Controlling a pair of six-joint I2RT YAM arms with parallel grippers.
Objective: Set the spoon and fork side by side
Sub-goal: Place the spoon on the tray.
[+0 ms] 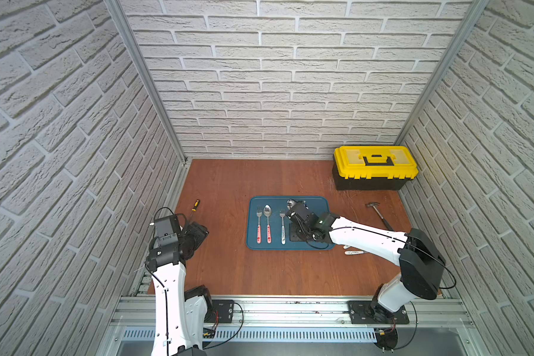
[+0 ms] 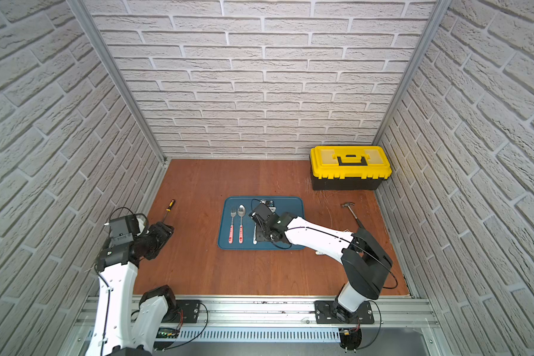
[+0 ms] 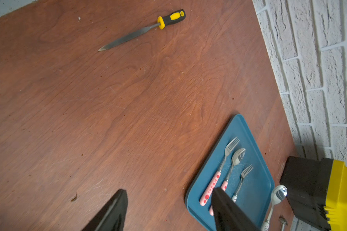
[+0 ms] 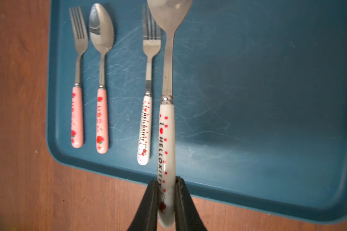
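Spoon point(image 4: 167, 128) in right fingers point(image 4: 150, 202): bowl tip cut off, overlaps fork point(image 4: 150, 60) tines.

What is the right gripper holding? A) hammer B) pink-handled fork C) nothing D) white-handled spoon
D: in the right wrist view the right gripper is shut on the end of the white-handled spoon, which is held over the blue tray.
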